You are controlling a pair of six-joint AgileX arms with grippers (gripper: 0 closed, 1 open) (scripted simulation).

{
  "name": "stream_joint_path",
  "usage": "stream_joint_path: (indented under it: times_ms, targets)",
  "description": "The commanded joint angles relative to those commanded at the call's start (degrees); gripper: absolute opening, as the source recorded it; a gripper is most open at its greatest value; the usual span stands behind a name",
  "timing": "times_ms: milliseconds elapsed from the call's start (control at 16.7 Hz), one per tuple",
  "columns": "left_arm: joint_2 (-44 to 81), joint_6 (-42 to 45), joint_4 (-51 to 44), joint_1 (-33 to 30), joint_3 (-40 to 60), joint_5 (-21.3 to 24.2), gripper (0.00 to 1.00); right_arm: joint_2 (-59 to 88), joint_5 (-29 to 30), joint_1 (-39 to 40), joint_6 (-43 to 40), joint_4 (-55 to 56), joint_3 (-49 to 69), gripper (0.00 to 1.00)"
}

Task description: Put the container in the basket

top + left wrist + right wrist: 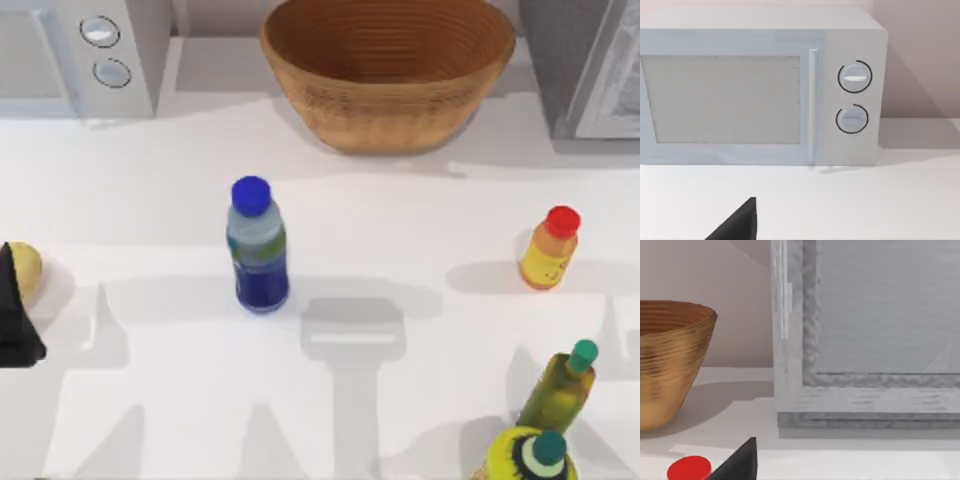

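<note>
The container (258, 245), a clear bottle with a blue cap and a blue-and-green label, stands upright on the white table, left of centre. The basket (388, 70) is a wide tan wicker bowl at the back centre, also seen in the right wrist view as the basket (670, 365). My left gripper (15, 315) is a black shape at the table's left edge, far from the container; a black part of it (737, 225) shows in the left wrist view. A black part of my right gripper (737, 462) shows in the right wrist view, near a red cap (689, 469).
A white microwave (90, 50) stands at the back left and a grey appliance (585, 65) at the back right. A small orange bottle (550, 250) is at the right, an olive-green bottle (563, 388) and a yellow one (530, 455) at the front right. A yellow object (25, 270) lies beside the left gripper.
</note>
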Motion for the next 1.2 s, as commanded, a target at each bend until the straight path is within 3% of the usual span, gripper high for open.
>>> stream_joint_path:
  times_ms: [360,840,1200]
  targets:
    - [32.9,0.7,22.5,-2.0,1.6,5.8,1.00,0.0,0.0,0.0,0.0,0.0,0.0,1.00]
    - [75.7,1.9,58.9,-9.9,6.7,19.2,1.00,0.0,0.0,0.0,0.0,0.0,0.0,1.00]
    - [99.1,3.0,81.2,-14.7,11.0,27.2,1.00,0.0,0.0,0.0,0.0,0.0,0.0,1.00]
